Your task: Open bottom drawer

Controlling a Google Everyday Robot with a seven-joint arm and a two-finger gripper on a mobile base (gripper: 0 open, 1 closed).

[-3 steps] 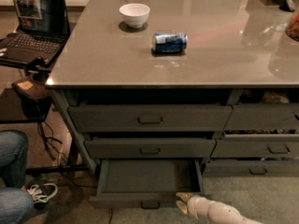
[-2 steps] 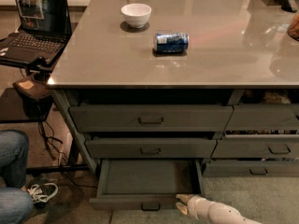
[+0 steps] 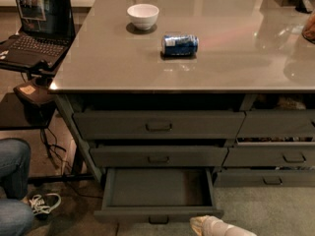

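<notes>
The bottom drawer (image 3: 157, 187) of the left stack stands pulled far out, showing its plain grey inside; its shallow front with a small centre pull (image 3: 158, 219) is near the bottom edge of the camera view. My gripper (image 3: 198, 223), white and pale, enters from the bottom right and sits just below the right part of the drawer front's bottom edge, apart from the pull. The two taller drawers, top (image 3: 158, 125) and middle (image 3: 158, 157), are above it, shut or nearly so.
A grey counter (image 3: 221, 68) holds a white bowl (image 3: 143, 15) and a blue can (image 3: 179, 44) on its side. The neighbouring drawer stack (image 3: 275, 156) is to the right. A laptop (image 3: 37, 26) on a stand and a person's legs and shoe (image 3: 19, 191) are at left.
The view has not shifted; the gripper stays near the drawer's front right corner. The drawer remains pulled out as before.
</notes>
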